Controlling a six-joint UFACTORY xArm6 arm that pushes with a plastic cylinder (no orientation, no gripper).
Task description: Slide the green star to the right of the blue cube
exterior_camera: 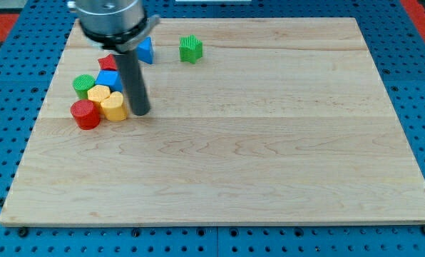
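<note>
The green star [190, 48] lies near the view's top, left of centre. A blue block [145, 50] lies just to its left, partly hidden by the rod. The blue cube [110, 79] sits in a cluster at the view's left. My tip [140, 112] rests on the board just right of that cluster, next to a yellow block [115, 106], and well below and left of the green star.
The cluster holds a red block [109, 63], a green cylinder [83, 85], a yellow block [98, 93] and a red cylinder [85, 114]. The wooden board [269, 143] lies on a blue pegboard. The arm's body hangs over the view's top left.
</note>
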